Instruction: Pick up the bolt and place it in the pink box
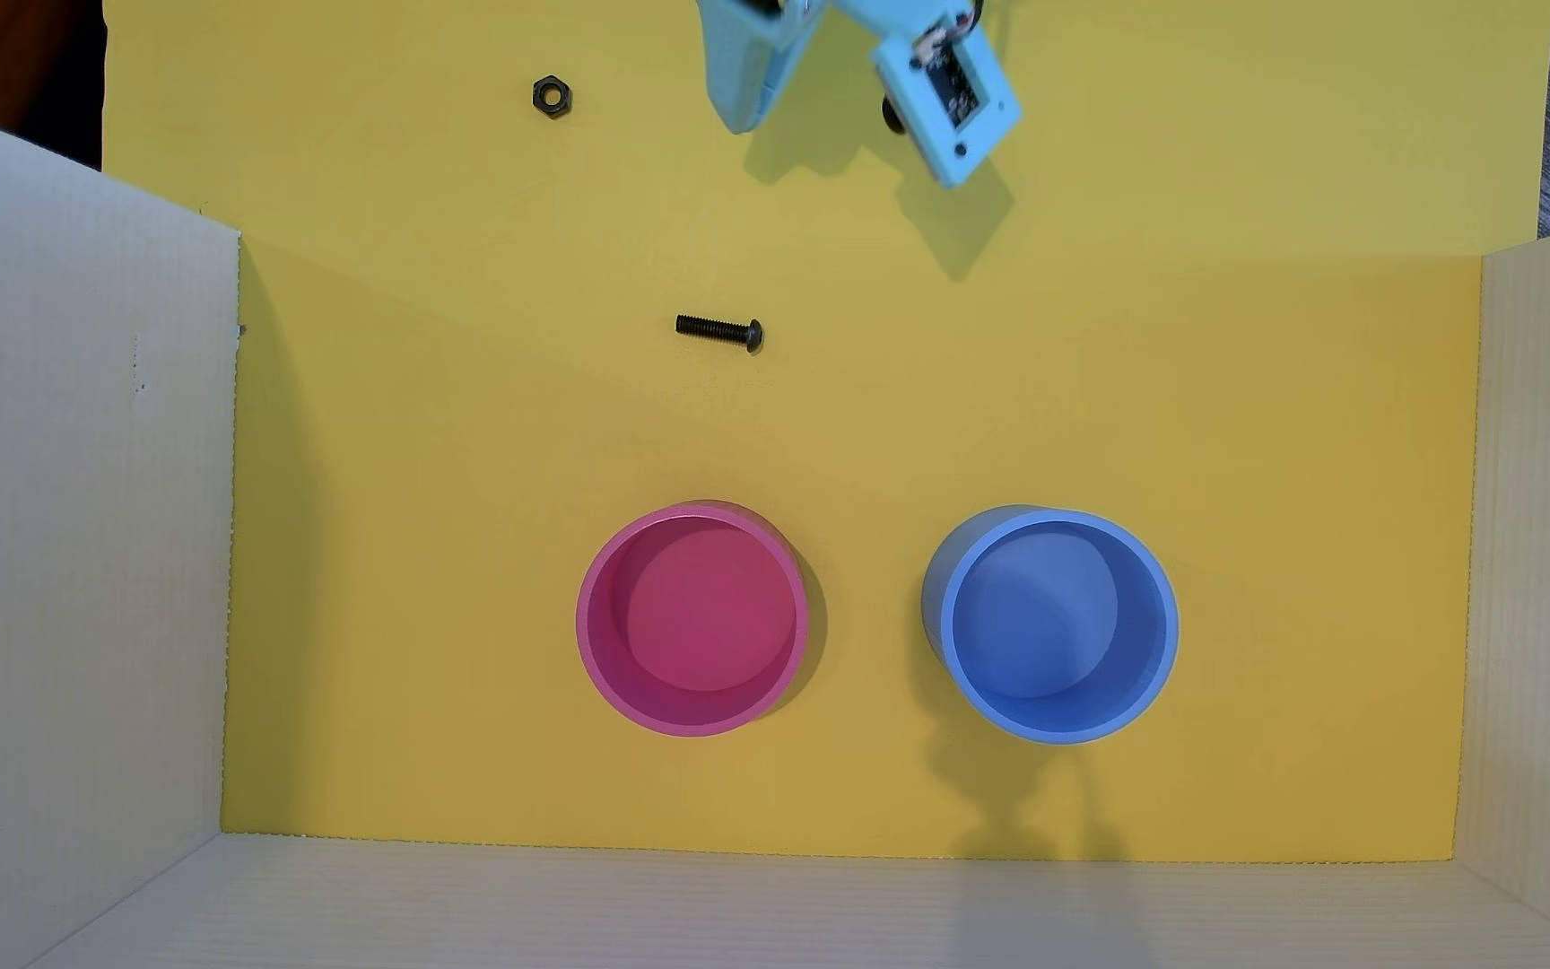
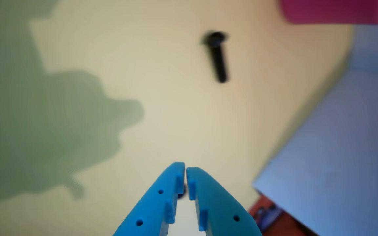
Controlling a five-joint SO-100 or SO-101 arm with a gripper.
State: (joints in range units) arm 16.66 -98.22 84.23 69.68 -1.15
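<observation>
The bolt (image 1: 719, 331) is a small black screw lying flat on the yellow floor, head to the right in the overhead view. The wrist view shows the bolt (image 2: 217, 55) blurred, well ahead of my gripper (image 2: 185, 168). Its light-blue fingertips meet with nothing between them. From overhead my gripper (image 1: 743, 116) sits at the top edge, far above the bolt. The pink box (image 1: 692, 620), a round empty cup, stands below the bolt; only the pink box's (image 2: 336, 11) edge shows at the wrist view's top right.
A blue round cup (image 1: 1055, 624) stands right of the pink one. A black hex nut (image 1: 551, 97) lies at upper left. White cardboard walls (image 1: 72, 522) enclose the yellow floor on the left, right and bottom.
</observation>
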